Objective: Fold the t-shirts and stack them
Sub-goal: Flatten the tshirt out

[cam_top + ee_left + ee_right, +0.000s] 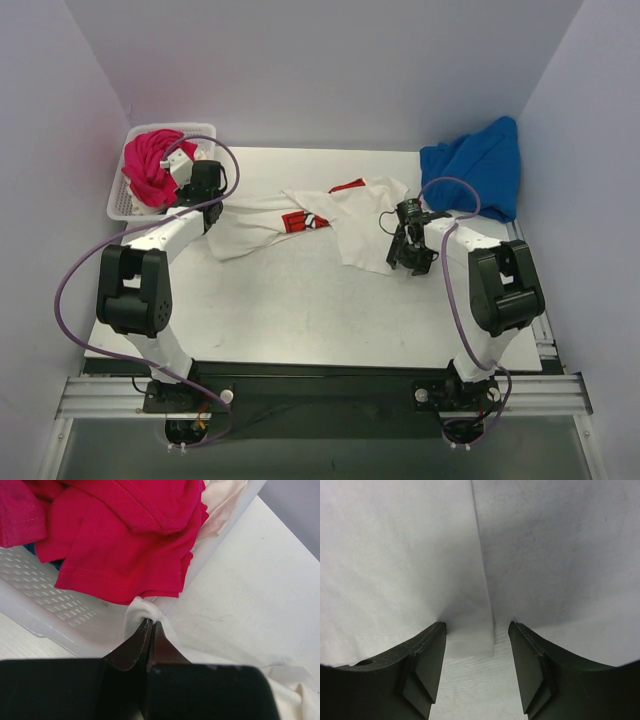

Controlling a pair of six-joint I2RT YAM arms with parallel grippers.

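Left claw (150, 626): shut tight, tips pinching a small fold of the white t-shirt (142, 611), just beside the basket (50, 605) wall.
Right claw (477, 630): jaws apart, gripping nothing; low over white cloth, one cloth edge running down between the fingers (427, 650).
White t-shirt, top view: crumpled across the centre of the counter (300, 320), reaching from the left claw to the right claw; red print (347, 186) creased, seen only in pieces.
Magenta t-shirt (125, 540): heaped in the basket at upper left of the top view, inside the rim, its edge near the pinched fold.
Blue t-shirt (480, 165): bunched at upper right, against the wall, well apart from the white one.
Hard to make out: cream cloth (220, 505) behind the magenta heap, cut off by the frame, separate shirt or not cannot be told; left claw tips hidden under the wrist in the top view; lower right-wrist view mostly blocked by the dark fingers.
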